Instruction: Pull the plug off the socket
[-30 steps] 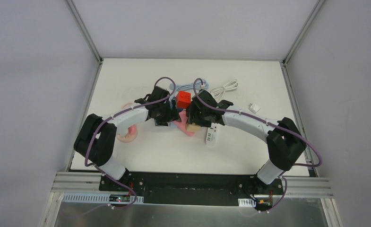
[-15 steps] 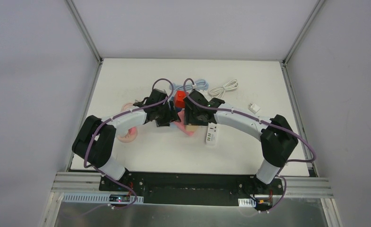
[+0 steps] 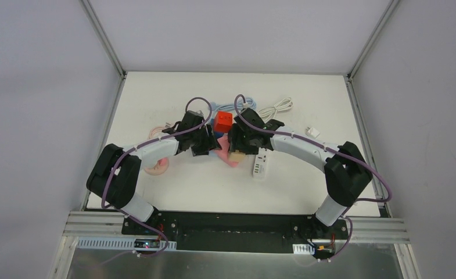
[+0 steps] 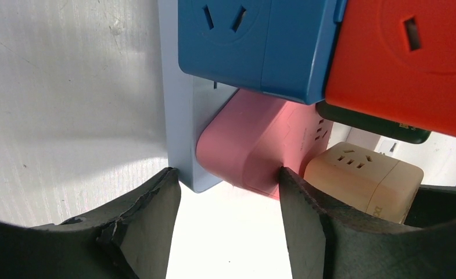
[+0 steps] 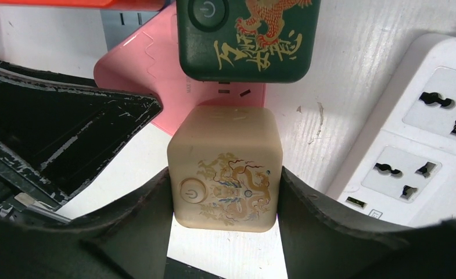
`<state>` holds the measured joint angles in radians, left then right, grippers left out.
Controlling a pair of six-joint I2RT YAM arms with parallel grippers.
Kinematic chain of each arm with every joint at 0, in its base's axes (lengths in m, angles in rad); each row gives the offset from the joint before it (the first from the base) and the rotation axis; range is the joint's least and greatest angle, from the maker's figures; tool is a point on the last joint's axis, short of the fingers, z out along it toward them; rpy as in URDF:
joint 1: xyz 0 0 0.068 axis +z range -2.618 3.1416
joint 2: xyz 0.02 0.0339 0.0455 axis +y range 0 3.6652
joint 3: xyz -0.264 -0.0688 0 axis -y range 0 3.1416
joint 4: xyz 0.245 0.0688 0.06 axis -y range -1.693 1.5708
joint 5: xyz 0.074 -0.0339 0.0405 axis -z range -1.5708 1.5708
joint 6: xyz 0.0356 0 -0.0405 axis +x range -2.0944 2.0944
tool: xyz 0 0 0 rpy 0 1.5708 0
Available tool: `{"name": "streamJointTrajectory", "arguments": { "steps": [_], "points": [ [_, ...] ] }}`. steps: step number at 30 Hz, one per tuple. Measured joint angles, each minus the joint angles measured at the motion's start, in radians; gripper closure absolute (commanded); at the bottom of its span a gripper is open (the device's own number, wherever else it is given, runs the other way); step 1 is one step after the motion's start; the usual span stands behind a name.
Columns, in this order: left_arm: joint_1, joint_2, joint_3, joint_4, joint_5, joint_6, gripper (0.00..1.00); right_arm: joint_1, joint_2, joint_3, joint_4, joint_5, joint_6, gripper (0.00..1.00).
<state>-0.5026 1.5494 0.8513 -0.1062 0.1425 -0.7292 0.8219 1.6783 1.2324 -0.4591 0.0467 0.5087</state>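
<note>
While clamping pink plastic socket block (image 4: 254, 145) with left gripper (image 4: 226, 177), pull right gripper's (image 5: 223, 181) pinched beige cube plug (image 5: 225, 145) straight off, no twisting!

Beige cube plug (image 5: 224, 168), with a faded gold dragon and a power symbol on its face. Dark green cube (image 5: 247, 38) carries an orange-gold dragon and gold characters. Pink socket strip (image 4: 254, 148) sits against a pale blue plate (image 4: 182, 116). Blue cube (image 4: 254, 46) on the left, red cube (image 4: 411, 64) on the right. White power strip (image 5: 411, 151), white table (image 3: 155, 93).
</note>
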Motion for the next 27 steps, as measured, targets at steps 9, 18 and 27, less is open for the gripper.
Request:
{"name": "streamJointTrajectory", "arguments": {
  "steps": [9, 18, 27],
  "points": [
    [0.001, -0.02, -0.034, 0.042, -0.006, -0.007, 0.5, 0.061, 0.051, 0.102, -0.098, 0.117, -0.031, 1.0],
    [0.0, -0.031, -0.046, 0.051, -0.022, -0.013, 0.55, -0.002, 0.037, 0.079, -0.075, -0.018, -0.034, 1.0],
    [0.0, -0.033, -0.049, 0.056, -0.031, -0.021, 0.6, 0.039, 0.035, 0.078, -0.065, 0.073, -0.051, 1.0]
  ]
}}
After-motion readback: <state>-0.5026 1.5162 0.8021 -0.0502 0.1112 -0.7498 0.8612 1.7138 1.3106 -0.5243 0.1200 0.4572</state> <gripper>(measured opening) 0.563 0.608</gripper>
